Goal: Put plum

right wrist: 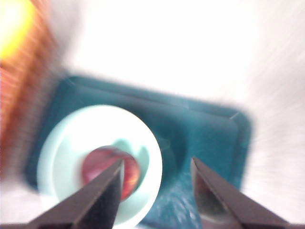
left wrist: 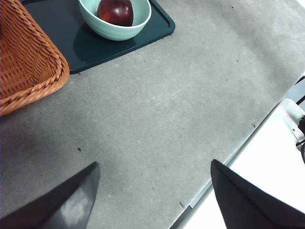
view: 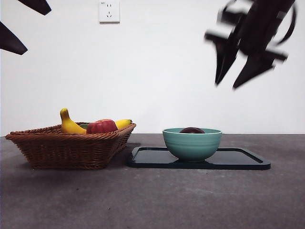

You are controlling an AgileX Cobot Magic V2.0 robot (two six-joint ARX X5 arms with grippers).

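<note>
The dark maroon plum (view: 192, 130) lies inside the pale green bowl (view: 192, 144), which stands on the dark tray (view: 238, 162); only its top shows above the rim. From the left wrist the plum (left wrist: 116, 11) sits in the bowl (left wrist: 114, 28). The right wrist view is blurred and shows the plum (right wrist: 102, 171) in the bowl (right wrist: 71, 157) below. My right gripper (view: 238, 76) hangs high above the tray's right part, open and empty, its picture smeared. My left gripper (left wrist: 152, 191) is open over bare table, and shows as black tips (view: 14, 28) at the top left.
A wicker basket (view: 71, 148) stands left of the tray, holding a banana (view: 70, 125) and a red apple (view: 101, 126). The grey table's edge (left wrist: 224, 167) runs close to the left gripper.
</note>
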